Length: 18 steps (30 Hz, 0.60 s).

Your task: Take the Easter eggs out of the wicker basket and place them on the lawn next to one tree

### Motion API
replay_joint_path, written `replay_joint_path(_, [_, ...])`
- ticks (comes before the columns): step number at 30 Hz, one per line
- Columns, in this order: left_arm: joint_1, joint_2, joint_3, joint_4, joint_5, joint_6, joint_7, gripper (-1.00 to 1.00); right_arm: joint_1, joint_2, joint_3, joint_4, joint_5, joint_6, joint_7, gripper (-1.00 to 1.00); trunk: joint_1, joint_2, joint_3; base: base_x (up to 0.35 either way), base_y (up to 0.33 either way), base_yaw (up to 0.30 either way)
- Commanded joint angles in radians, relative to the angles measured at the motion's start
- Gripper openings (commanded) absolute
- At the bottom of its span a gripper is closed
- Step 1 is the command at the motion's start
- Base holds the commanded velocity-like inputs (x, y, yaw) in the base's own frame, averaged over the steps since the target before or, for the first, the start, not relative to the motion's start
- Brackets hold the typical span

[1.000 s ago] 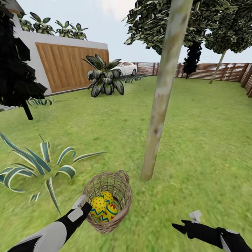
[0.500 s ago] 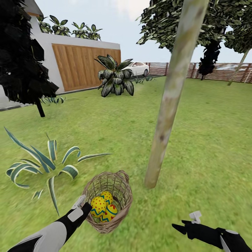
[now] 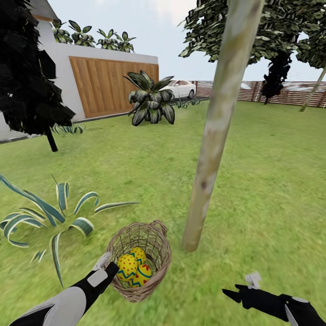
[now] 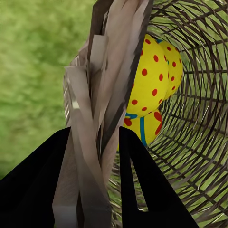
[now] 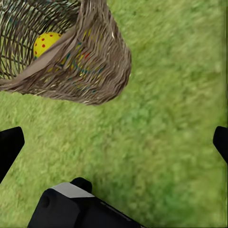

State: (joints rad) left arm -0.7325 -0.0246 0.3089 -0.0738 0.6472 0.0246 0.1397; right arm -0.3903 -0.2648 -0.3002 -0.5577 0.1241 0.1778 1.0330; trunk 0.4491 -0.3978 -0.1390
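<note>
Left gripper [image 3: 105, 265] sits at the near-left rim of the wicker basket [image 3: 156, 258]. In the left wrist view its two dark fingers [image 4: 142, 190] straddle the woven wall/rim, one outside, one inside. Jaws are parted w/ the rim strip between them, gripping it. Fingertips are both plainly visible in that view.

Right gripper [image 3: 237, 292] hangs low over the lawn [image 3: 262, 181], well right of the basket, spread wide & holding nothing. In the right wrist view only the two dark tips [image 5: 10, 145] show at opp. edges, grass between them, the rest cut off.

The three Easter eggs [image 3: 133, 269] all lie inside the basket: yellow, red dots, blue zigzags. Head view shows approx. three, bunched & overlapping; lower parts hidden by the wall. Left wrist view shows two dotted ones plus part of a third beneath w/ blue band. Right wrist view gives one dotted yellow egg over the rim, plus bits of colour through the weave. Flower mark not made out.

Basket is held off the grass by the left gripper, one loop handle at the far rim, tilted a bit. The tree [image 3: 215, 131] rises just beyond-right of it, pale leaning trunk, base near the basket but not touching; top cut off by frame.

Striped agave [image 3: 45, 213] left of basket, partly cropped. Further off: black-leaved tree [image 3: 27, 81], wooden wall panel [image 3: 111, 83], white car [image 3: 181, 88] half behind a leafy plant [image 3: 149, 99], fence [image 3: 271, 93].
</note>
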Motion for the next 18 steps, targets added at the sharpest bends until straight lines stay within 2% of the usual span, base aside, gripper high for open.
replay_joint_path(1, [-0.001, -0.001, 0.007, -0.003, -0.005, 0.003, 0.004, -1.0, -0.001, 0.001, -0.007, -0.002, 0.007, 0.009, 0.001, 1.0, 0.001, -0.002, -0.002, 0.186, -0.252, 0.231])
replay_joint_path(4, [-0.001, 0.0, 0.007, -0.003, -0.004, 0.003, 0.004, -1.0, -0.001, 0.001, -0.007, -0.002, 0.008, 0.009, -0.029, 1.0, 0.001, -0.002, -0.002, 0.183, -0.236, 0.281])
replay_joint_path(8, [-0.001, 0.0, 0.007, -0.003, -0.005, 0.003, 0.004, -1.0, -0.001, 0.001, -0.007, -0.002, 0.008, 0.009, -0.031, 1.0, 0.001, -0.002, -0.002, 0.176, -0.206, 0.286])
replay_joint_path(18, [-0.001, 0.0, 0.007, -0.003, -0.005, 0.003, 0.004, -1.0, -0.001, -0.002, -0.008, 0.01, 0.006, 0.008, -0.029, 1.0, 0.001, -0.002, -0.002, 0.174, -0.205, 0.02])
